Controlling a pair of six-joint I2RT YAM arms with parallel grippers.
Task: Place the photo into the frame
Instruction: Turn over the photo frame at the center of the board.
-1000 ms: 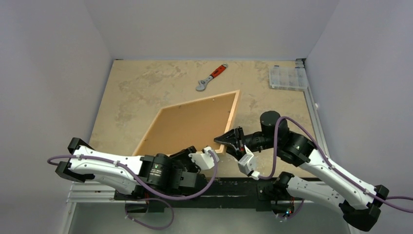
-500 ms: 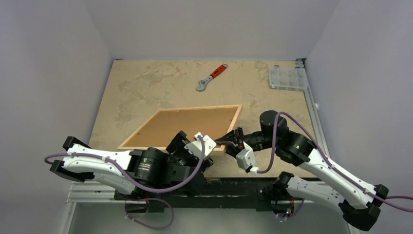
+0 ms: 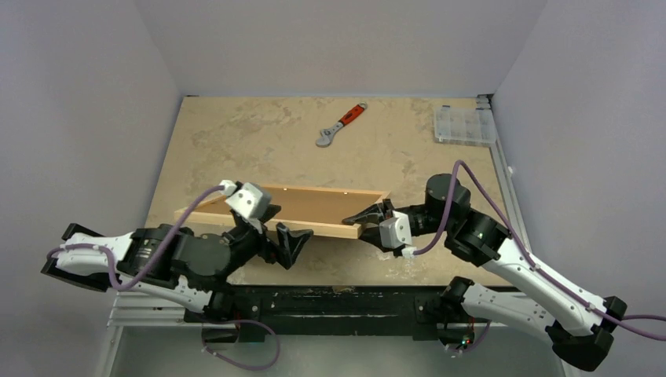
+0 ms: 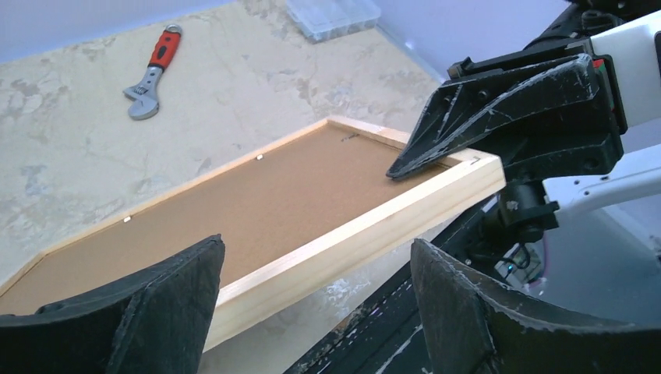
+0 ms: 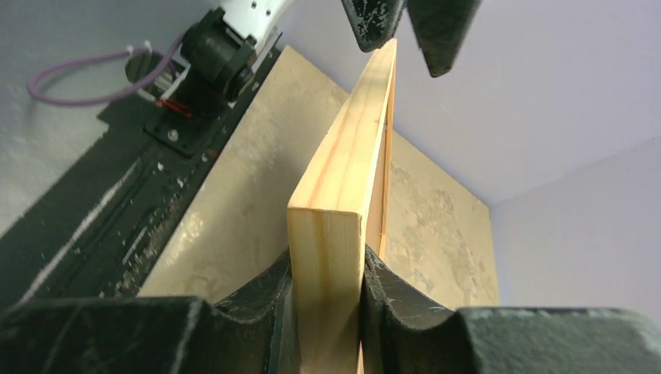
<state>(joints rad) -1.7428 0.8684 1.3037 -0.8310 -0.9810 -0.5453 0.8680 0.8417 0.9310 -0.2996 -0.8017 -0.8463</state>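
Bench (image 3: pixel 236 141) first: pale, mottled, it carries everything. The frame (image 3: pixel 314 228) sits at mid-bench in front of both arms, back side up and tilted. Its near long rail is raised and its far edge looks to rest low on the bench, though I can't confirm contact there. A brown backing board (image 4: pixel 257 202) fills the frame inside the wood strips. The right gripper (image 5: pixel 326 269) has its jaws clamped across the thickness of the rail at the frame's near right corner, and that one pinch carries the raised side. The left gripper (image 4: pixel 316 241) hangs just off the near rail with jaws spread wide, holding nothing and touching nothing. A clear plastic box (image 3: pixel 463 126) sits at the far right corner and an orange-handled wrench (image 3: pixel 339 126) at far centre, both well apart from the frame. The photo doesn't show in any view, and I can't tell whether it's under the board. My read is that this step is handling or turning the frame, not inserting the photo. For the next move I'd want the left jaws closing on the near rail to share the load, because a single corner grip on a wide flat frame could let it swing or slip.
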